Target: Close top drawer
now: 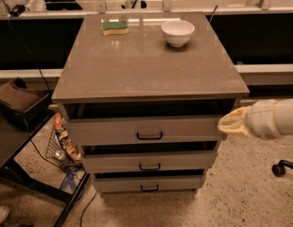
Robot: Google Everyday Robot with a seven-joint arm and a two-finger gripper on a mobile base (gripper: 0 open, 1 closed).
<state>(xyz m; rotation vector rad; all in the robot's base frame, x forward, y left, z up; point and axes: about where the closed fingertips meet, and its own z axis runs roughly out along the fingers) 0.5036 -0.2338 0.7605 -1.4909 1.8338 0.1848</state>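
The top drawer (pixel 113 130) is a wide pale-grey drawer with a tall front and a small black bar handle (pixel 150 136). It stands slightly out from the cabinet, with a dark gap between its front and the tabletop (pixel 146 70). My gripper (pixel 228 122), a yellowish tip on a white arm (pixel 274 118), comes in from the right. It sits at the right end of the drawer front, at or just past its edge. It holds nothing that I can see.
Two shorter grey drawers (pixel 149 162) (pixel 149 183) sit below, also slightly out. A white bowl (pixel 177 32) and a green-yellow sponge (pixel 115 27) lie on the tabletop. A black side table (pixel 19 141) and a wire basket (pixel 61 148) stand at the left, a chair caster (pixel 280 168) at the right.
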